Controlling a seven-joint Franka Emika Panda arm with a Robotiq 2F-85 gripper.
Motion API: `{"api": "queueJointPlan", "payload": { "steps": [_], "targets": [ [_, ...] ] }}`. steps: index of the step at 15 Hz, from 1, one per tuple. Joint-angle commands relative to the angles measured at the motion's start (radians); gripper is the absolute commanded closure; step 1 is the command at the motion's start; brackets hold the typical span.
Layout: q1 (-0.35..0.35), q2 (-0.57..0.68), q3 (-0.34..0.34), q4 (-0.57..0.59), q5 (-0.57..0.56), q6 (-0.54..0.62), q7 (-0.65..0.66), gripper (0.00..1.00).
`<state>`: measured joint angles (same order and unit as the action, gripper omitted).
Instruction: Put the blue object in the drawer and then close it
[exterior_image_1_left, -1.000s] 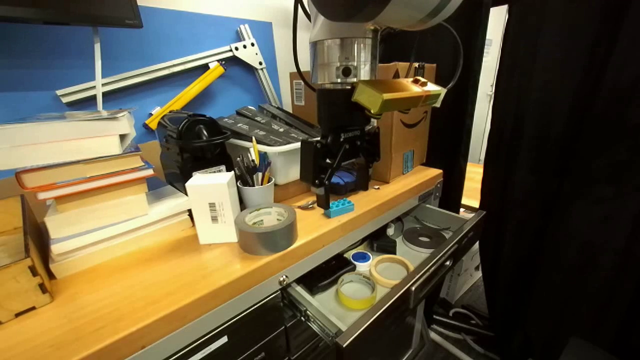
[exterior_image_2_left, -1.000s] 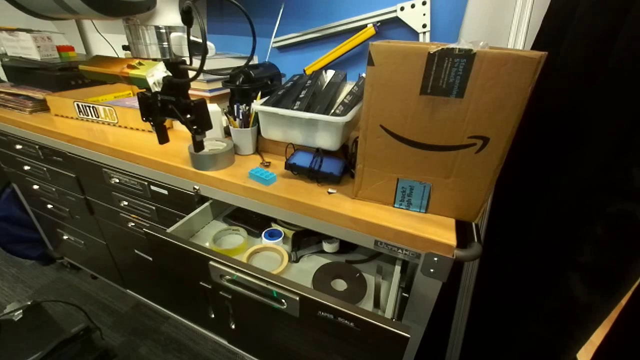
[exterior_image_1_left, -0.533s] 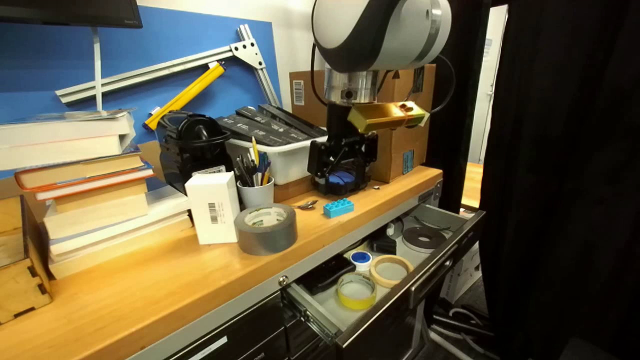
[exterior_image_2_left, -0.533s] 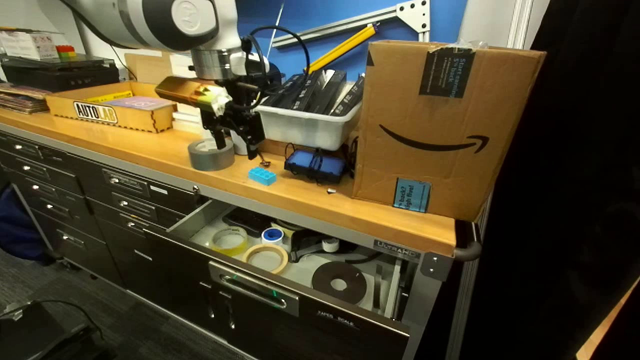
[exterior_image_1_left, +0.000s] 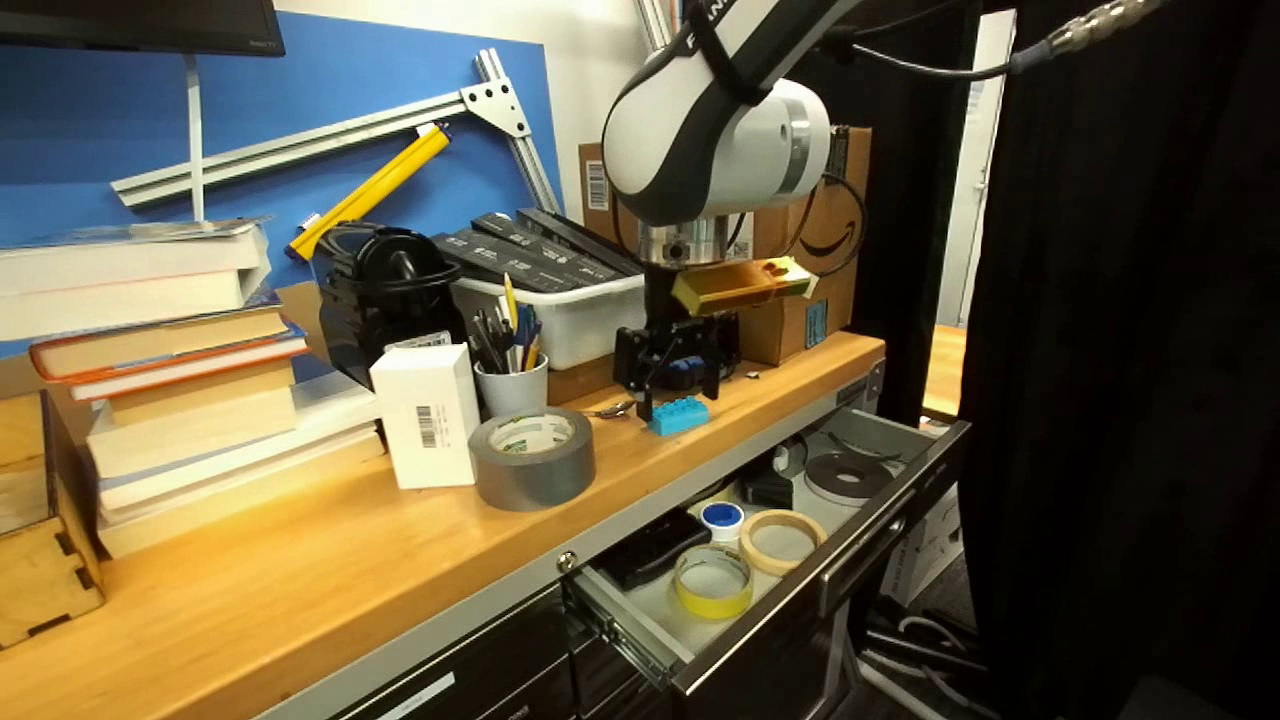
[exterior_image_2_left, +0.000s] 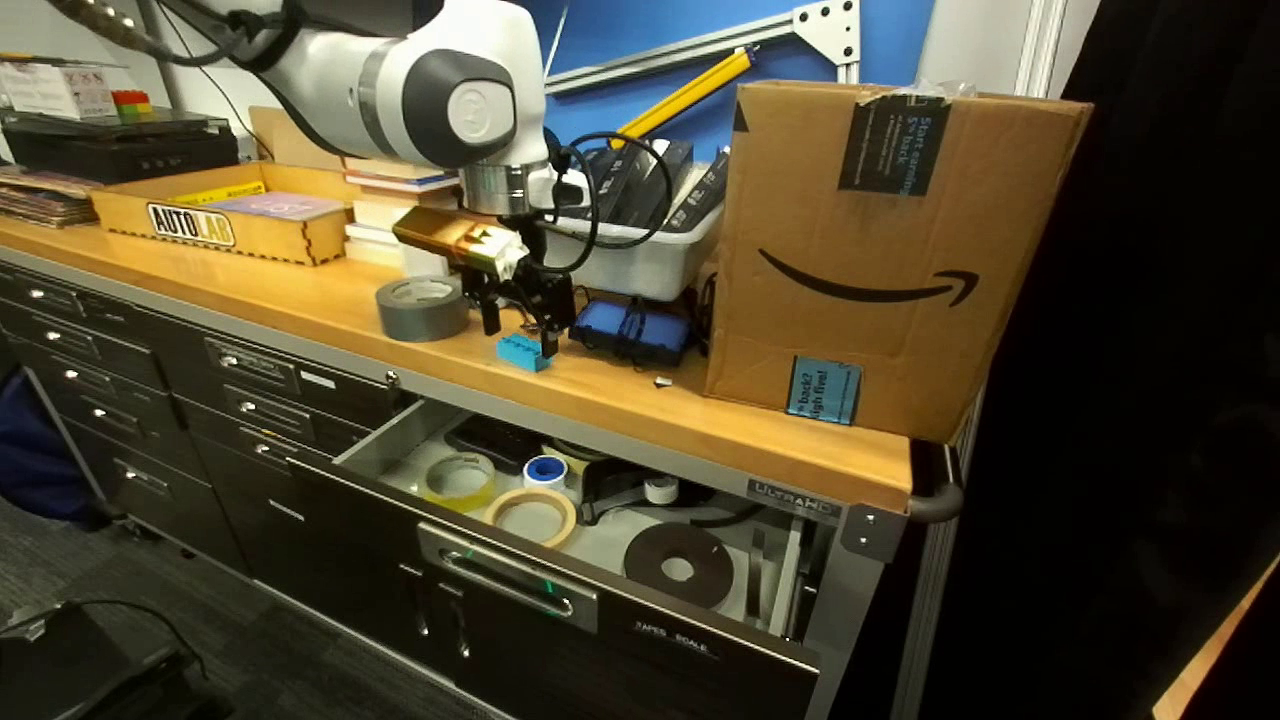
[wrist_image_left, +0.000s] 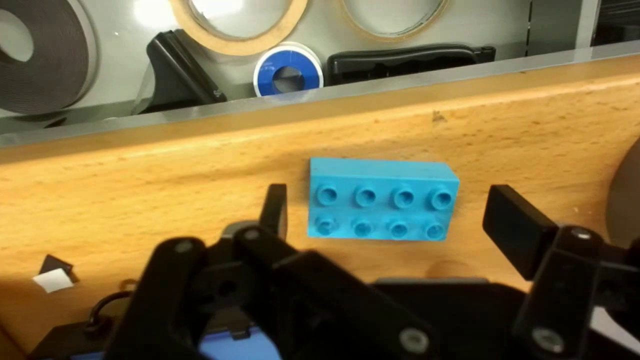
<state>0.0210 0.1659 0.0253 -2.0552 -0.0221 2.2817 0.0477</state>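
The blue object is a bright blue toy brick with round studs, lying on the wooden bench near its front edge. It also shows in an exterior view and the wrist view. My gripper is open and points down over the brick. In the wrist view its fingers stand off both ends of the brick, with a gap on each side. The drawer is pulled out below the bench edge. Its pale grey inside holds several tape rolls and black items.
A grey tape roll, white box and pen cup stand beside the brick. A blue and black device with cords lies behind it. A tall cardboard box stands at the bench end. A gold block is on my wrist.
My gripper has come down and moved from near the grey tape roll to the brick, staying open. The brick and the drawer have not moved.
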Motion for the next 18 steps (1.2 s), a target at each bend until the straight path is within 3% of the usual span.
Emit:
{"api": "queueJointPlan", "payload": {
  "steps": [1, 2, 5, 10, 12, 13, 16, 18],
  "targets": [
    [0.004, 0.057, -0.009, 0.067, -0.009, -0.019, 0.026, 0.11],
    [0.003, 0.061, -0.01, 0.067, -0.006, -0.017, 0.026, 0.26],
    [-0.004, 0.023, -0.026, 0.031, -0.008, -0.015, 0.04, 0.51],
    [-0.023, -0.066, -0.055, -0.089, -0.034, -0.152, 0.032, 0.54],
    [-0.03, -0.064, -0.053, -0.132, -0.009, -0.128, 0.0, 0.54],
    [-0.028, -0.053, -0.051, -0.162, -0.008, -0.075, 0.02, 0.07],
    [-0.035, -0.057, -0.051, -0.238, 0.016, 0.01, -0.005, 0.0],
    [-0.048, -0.082, -0.06, -0.286, 0.013, -0.004, -0.037, 0.0]
  ]
}}
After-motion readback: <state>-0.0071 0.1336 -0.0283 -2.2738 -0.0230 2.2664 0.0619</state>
